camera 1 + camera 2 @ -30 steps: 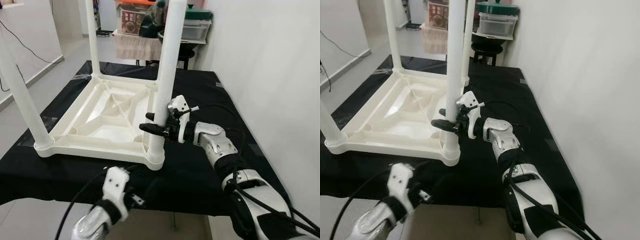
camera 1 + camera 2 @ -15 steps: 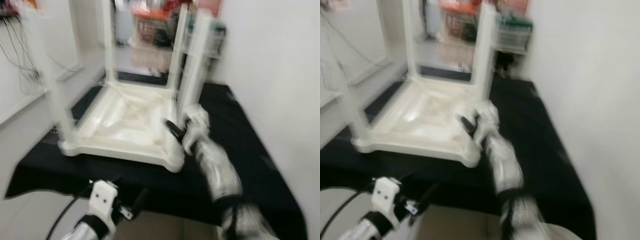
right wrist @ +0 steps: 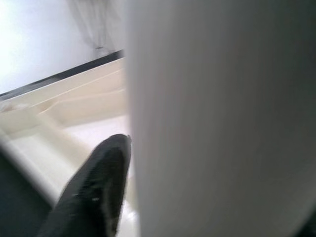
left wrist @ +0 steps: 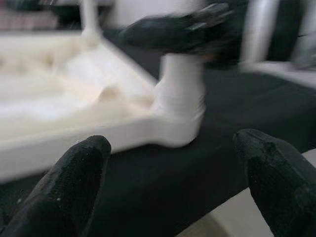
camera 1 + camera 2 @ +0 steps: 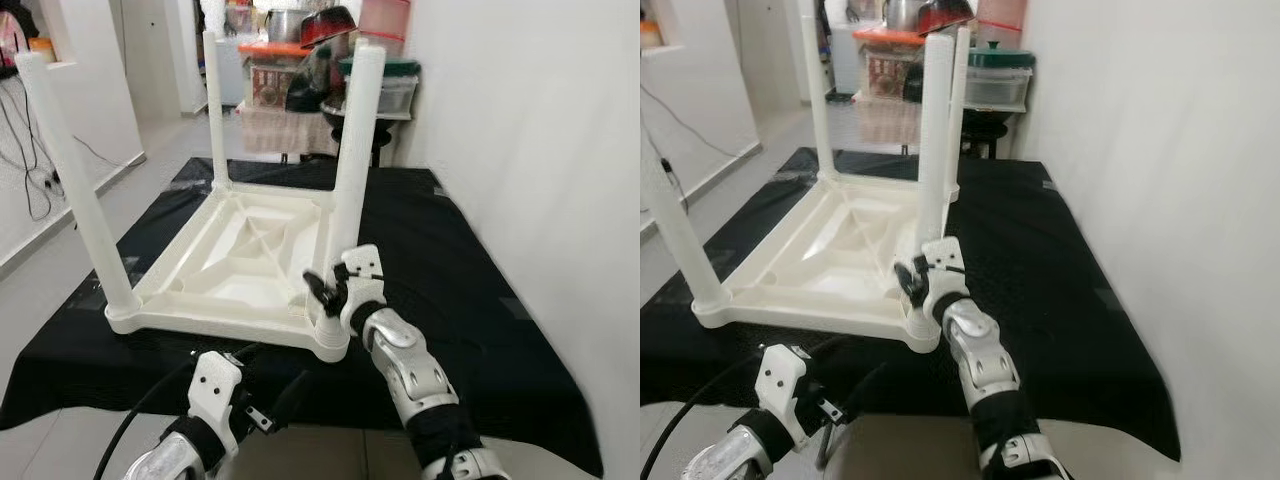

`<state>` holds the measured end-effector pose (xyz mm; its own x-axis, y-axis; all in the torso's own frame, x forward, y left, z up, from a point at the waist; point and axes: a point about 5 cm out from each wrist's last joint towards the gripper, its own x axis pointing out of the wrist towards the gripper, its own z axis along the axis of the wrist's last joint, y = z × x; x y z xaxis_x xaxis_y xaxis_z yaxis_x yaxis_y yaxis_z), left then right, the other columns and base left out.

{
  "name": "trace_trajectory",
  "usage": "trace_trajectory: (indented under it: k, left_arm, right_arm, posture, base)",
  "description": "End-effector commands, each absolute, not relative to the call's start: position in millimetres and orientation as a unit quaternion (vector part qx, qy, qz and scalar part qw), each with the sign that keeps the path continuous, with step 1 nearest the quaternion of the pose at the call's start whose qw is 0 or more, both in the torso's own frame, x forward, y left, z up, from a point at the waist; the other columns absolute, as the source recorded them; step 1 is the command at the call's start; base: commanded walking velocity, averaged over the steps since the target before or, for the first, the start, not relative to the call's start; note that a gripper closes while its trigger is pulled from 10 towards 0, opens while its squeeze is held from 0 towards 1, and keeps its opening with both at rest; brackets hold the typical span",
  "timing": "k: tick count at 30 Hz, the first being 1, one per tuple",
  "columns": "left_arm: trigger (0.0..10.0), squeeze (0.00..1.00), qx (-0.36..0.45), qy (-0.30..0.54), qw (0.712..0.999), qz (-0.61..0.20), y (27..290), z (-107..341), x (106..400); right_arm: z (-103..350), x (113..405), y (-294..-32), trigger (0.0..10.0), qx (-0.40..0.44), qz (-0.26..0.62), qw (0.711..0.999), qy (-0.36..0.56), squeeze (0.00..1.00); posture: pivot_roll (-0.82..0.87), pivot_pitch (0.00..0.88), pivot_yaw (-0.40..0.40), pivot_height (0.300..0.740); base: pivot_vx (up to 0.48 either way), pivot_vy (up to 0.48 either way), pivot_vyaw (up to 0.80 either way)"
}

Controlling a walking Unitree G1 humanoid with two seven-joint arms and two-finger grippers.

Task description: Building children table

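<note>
Changed since one second ago: head camera has pulled back and tilted up, so all four leg tops now fall inside the view; right gripper has slid down the near-right leg from low on the shaft to just above the socket.

Item 1. Children's table (image 5: 250,250), white plastic, lying upside down on a black cloth (image 5: 470,260), ribbed underside up. Four legs stand upright in the corner sockets; long axis of each is vertical.

Item 2. Near-right leg (image 5: 352,170), at the table's 5 o'clock corner. Its base sits in the socket collar (image 5: 330,335), at the near edge of the cloth.

Item 3. Right gripper (image 5: 328,290), fingers set on either side of the near-right leg just above the collar, closed onto the shaft. Right wrist view: one black finger (image 3: 94,192) lies against the white shaft. Leg stands at the gripper's 12 o'clock, axis crossing the fingers at right angles.

Item 4. Left gripper (image 4: 173,187), low, at 7 o'clock from the same corner, apart from it; fingers spread wide, holding nothing.

Judgement: right arm is the working arm. Seating the leg calls for turning it about its vertical axis; a sideways load could tip it in the socket.

Item 5. Storage boxes (image 5: 385,85) on shelving at 12 o'clock, beyond the cloth.
</note>
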<state>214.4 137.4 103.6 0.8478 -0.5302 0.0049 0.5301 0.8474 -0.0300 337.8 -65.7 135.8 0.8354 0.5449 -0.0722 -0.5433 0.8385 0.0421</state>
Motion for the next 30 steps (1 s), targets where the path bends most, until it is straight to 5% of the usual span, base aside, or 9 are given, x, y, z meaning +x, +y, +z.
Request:
trace_trajectory:
  k: [1,2,3,6,9,18,20,23,30]
  left_arm:
    - [10.0,0.0,-0.018,0.003,0.961,-0.275,137.8,103.0,215.0]
    - [10.0,0.0,-0.019,0.002,0.961,-0.275,137.8,103.2,215.4]
    - [10.0,0.0,-0.02,0.0,0.961,-0.277,137.4,103.4,216.3]
    - [10.0,0.0,-0.028,-0.004,0.957,-0.29,135.7,104.5,220.5]
    - [10.0,0.0,-0.032,-0.003,0.955,-0.294,135.3,104.4,221.0]
    - [10.0,0.0,-0.037,-0.003,0.955,-0.294,134.1,104.2,221.9]
    - [10.0,0.0,-0.037,-0.003,0.956,-0.292,133.8,104.2,221.7]
    - [10.0,0.0,-0.037,-0.003,0.956,-0.291,133.7,104.1,221.8]
    - [10.0,0.0,-0.043,-0.003,0.955,-0.294,130.8,105.0,221.1]
  right_arm:
    - [146.3,337.7,-62.4,10.0,0.012,0.304,0.952,0.026,1.0]
    - [149.6,335.8,-61.1,10.0,0.01,0.33,0.944,0.023,0.98]
    - [151.9,335.0,-60.0,10.0,-0.001,0.369,0.929,0.016,0.0]
    - [153.7,337.7,-63.1,10.0,-0.036,0.506,0.862,0.004,0.0]
    - [155.9,343.3,-68.6,10.0,-0.027,0.538,0.842,0.011,0.0]
    - [165.3,360.3,-85.4,10.0,-0.007,0.549,0.836,0.029,0.0]
    - [169.4,365.4,-90.9,1.2,0.008,0.545,0.838,0.035,0.0]
    - [171.8,367.3,-93.2,0.0,0.017,0.544,0.839,0.035,0.0]
    - [177.2,372.5,-105.7,0.0,0.026,0.536,0.844,0.021,0.0]
  posture:
    - [0.1,0.0,-0.09,0.74]
    - [0.1,0.0,-0.089,0.74]
    - [0.1,0.0,-0.089,0.74]
    - [0.11,0.0,-0.097,0.74]
    - [0.11,0.0,-0.101,0.74]
    - [0.14,0.0,-0.137,0.74]
    - [0.15,0.0,-0.151,0.74]
    - [0.15,0.0,-0.151,0.74]
    - [0.15,0.0,-0.175,0.74]
  base:
    - [0.0,0.0,0.0]
    - [0.0,0.0,0.0]
    - [0.0,0.0,0.0]
    - [0.0,0.0,0.0]
    - [0.0,0.0,0.0]
    - [0.0,0.0,0.0]
    - [0.0,0.0,0.0]
    - [0.0,0.0,0.0]
    - [0.0,0.0,0.0]
